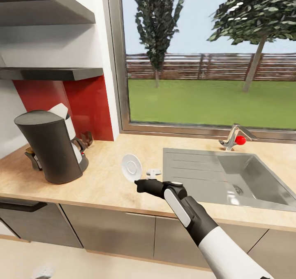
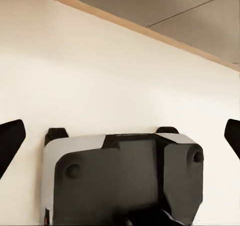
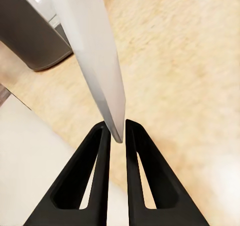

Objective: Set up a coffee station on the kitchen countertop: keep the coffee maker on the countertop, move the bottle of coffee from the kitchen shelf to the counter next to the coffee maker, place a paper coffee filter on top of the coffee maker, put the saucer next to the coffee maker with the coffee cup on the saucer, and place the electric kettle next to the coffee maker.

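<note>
The dark grey coffee maker (image 1: 51,149) stands at the left of the light wood kitchen countertop (image 1: 102,184). My right gripper (image 1: 137,185) is shut on the rim of the white saucer (image 1: 131,166), holding it tilted on edge just above the counter, right of the coffee maker. In the right wrist view the fingertips (image 3: 102,136) pinch the saucer (image 3: 95,51), with the coffee maker (image 3: 30,36) beyond it. A tiny white coffee cup (image 1: 154,173) lies on the counter beside the sink. A black looped handle (image 1: 85,141) pokes out behind the coffee maker. My left gripper (image 2: 120,138) is open above the floor. The paper coffee filter is on top of the coffee maker.
A steel sink (image 1: 230,178) with a red-knobbed tap (image 1: 235,139) fills the counter's right half. The thin black kitchen shelf (image 1: 53,73) hangs above the coffee maker, under a thicker shelf (image 1: 41,7). A small dark object (image 1: 31,155) shows at the coffee maker's left.
</note>
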